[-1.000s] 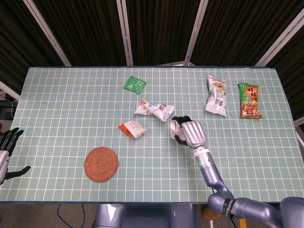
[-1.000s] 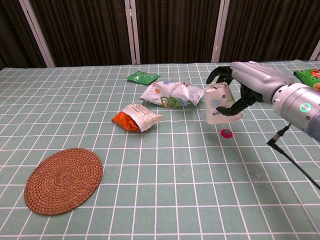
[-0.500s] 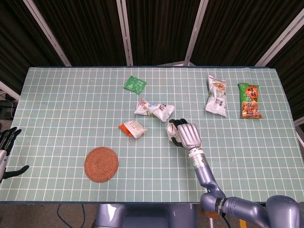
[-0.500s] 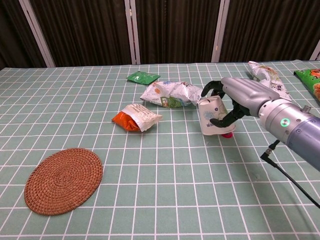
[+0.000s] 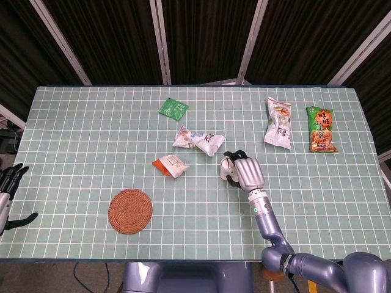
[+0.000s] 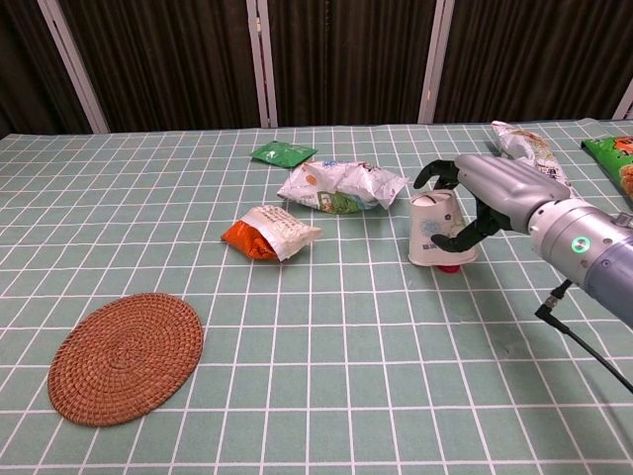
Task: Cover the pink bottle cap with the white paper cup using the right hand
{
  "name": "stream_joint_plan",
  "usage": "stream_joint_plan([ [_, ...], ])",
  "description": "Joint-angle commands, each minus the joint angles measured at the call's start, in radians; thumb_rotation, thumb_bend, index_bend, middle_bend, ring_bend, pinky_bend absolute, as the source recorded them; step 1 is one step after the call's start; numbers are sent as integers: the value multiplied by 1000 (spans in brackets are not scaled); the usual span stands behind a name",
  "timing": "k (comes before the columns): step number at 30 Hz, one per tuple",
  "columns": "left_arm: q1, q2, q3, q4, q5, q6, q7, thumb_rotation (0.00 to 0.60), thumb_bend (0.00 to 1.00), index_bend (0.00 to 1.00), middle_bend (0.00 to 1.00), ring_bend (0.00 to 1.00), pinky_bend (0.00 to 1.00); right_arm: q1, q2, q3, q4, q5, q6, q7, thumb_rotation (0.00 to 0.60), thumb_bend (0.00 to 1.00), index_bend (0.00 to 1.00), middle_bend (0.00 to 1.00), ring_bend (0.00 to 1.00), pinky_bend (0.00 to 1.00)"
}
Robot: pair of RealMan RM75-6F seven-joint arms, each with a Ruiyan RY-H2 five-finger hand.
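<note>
The small pink bottle cap (image 6: 450, 266) lies on the green checked table (image 6: 326, 346), only a sliver of it showing at the lower edge of the white paper cup (image 6: 435, 230); the cup stands upside down, rim toward the cloth and slightly tilted, so that it mostly sits over the cap without hiding it fully; in the head view the cap cannot be made out, and of the cup only a small white part shows by the dark fingers. The right robot hand (image 6: 492, 194) wraps the cup from the right side, its dark fingers (image 6: 435, 170) curled over the cup's top and its thumb by the lower wall, but it is opening to let go of the cup; the silver back of the hand faces up, and the forearm runs off toward the lower right.

Just left of the cup lies a crumpled white snack bag (image 6: 341, 185), near but apart from it; further left is an orange and white snack packet (image 6: 267, 233); behind these lies a small flat green sachet (image 6: 283, 152). A round woven brown coaster (image 6: 126, 357) sits well apart at the near left. At the far right are a white printed snack bag (image 5: 278, 123) and a green and orange snack bag (image 5: 321, 129).

The left robot hand (image 5: 10, 189) hangs off the table's left edge, fingers apart and holding nothing.
</note>
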Motion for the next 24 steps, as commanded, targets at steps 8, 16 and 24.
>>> stream_joint_plan([
  [8, 2, 1, 2, -4, 5, 5, 2, 600, 0, 0, 0, 0, 0, -18, 71, -26, -62, 8, -63, 60, 600, 269, 43, 77, 0, 278],
  [16, 6, 5, 6, -11, 17, 13, -1, 600, 0, 0, 0, 0, 0, -34, 122, -45, -135, 0, -49, 39, 600, 260, 9, 10, 0, 192],
  [24, 15, 15, 10, -16, 33, 33, -17, 600, 0, 0, 0, 0, 0, -79, 224, -62, -271, -88, 39, 76, 600, 106, 0, 0, 0, 6],
])
